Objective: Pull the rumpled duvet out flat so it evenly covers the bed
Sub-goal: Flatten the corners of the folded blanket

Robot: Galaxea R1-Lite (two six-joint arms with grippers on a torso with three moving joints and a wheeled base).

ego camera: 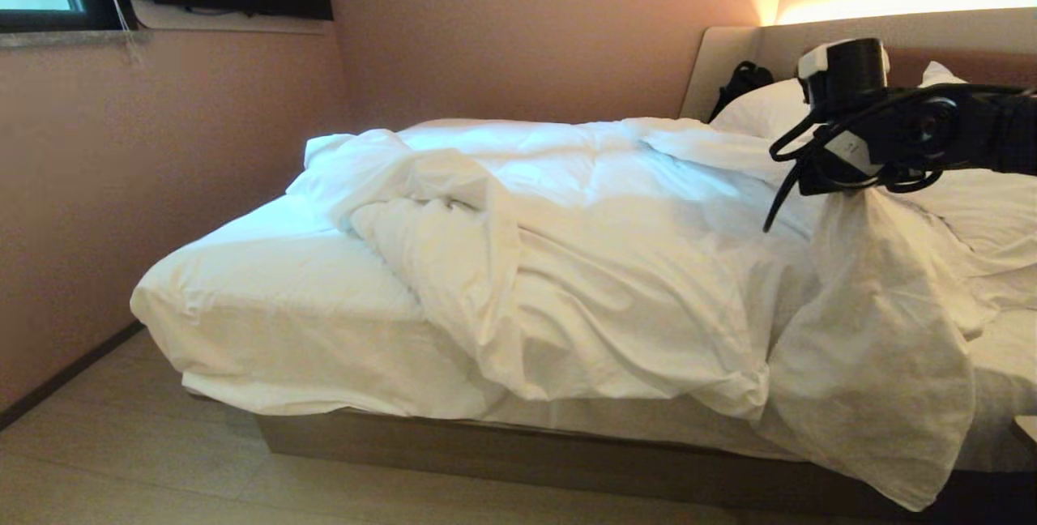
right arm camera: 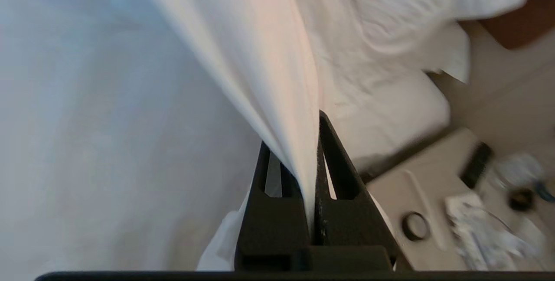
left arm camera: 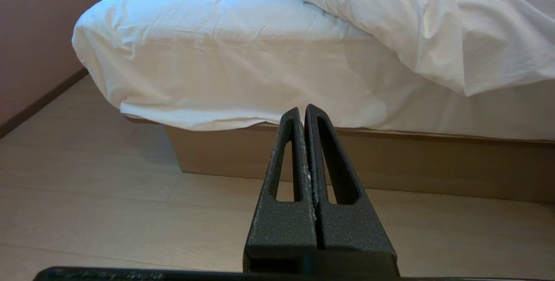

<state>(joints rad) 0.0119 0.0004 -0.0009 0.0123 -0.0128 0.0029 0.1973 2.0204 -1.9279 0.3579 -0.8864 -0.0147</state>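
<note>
The duvet (ego camera: 583, 266) lies rumpled across the bed (ego camera: 283, 314), bunched toward the middle and the headboard end. The foot-end corner of the mattress, under its fitted sheet (left arm camera: 208, 55), is left uncovered. One thick fold hangs over the near side edge of the bed, and another large fold droops past that edge almost to the floor (ego camera: 121, 460) near the headboard end. The right gripper (right arm camera: 313, 118) is raised above the near side of the bed toward the headboard (ego camera: 891, 31). Its fingers (right arm camera: 334, 177) are pressed together on a pinch of duvet fabric, which hangs from the grip in a long taut drape. The left gripper (left arm camera: 303, 108) is low beside the bed, pointing at the brown box base (left arm camera: 390, 164) below the near side edge. Its fingers (left arm camera: 284, 159) are pressed together with nothing between them, well apart from the bedding. White pillows (ego camera: 761, 108) lie at the headboard, with a dark object (ego camera: 741, 79) behind them. A bedside surface (right arm camera: 433, 185) with small items shows past the right gripper; they are too blurred to identify.
</note>
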